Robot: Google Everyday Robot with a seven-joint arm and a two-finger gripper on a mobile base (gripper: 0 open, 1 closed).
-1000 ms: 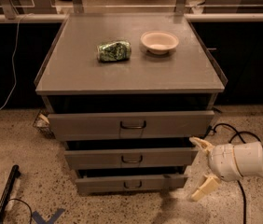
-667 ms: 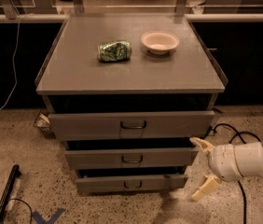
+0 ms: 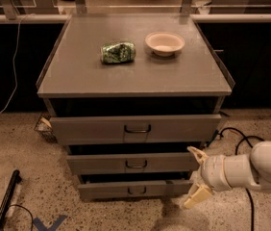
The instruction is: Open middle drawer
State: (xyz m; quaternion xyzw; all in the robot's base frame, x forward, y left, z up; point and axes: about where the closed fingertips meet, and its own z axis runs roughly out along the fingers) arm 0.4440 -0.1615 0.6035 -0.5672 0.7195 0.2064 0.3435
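The grey cabinet has three stacked drawers. The middle drawer [image 3: 133, 163] is the second one, a flat grey front with a small metal loop handle [image 3: 136, 165] at its centre; it stands slightly out from the cabinet. The top drawer [image 3: 135, 128] sticks out furthest and the bottom drawer [image 3: 135, 190] is lowest. My gripper [image 3: 196, 177] is at the lower right, just right of the middle and bottom drawer fronts, well right of the handle. Its two cream fingers are spread apart, one up and one down, holding nothing.
On the cabinet top [image 3: 78, 76] lie a crumpled green can [image 3: 118, 52] and a white bowl [image 3: 165, 43]. Black cables [image 3: 236, 134] run on the floor to the right. A wire basket [image 3: 43, 127] sits at the cabinet's left, a black rod [image 3: 6, 201] lower left.
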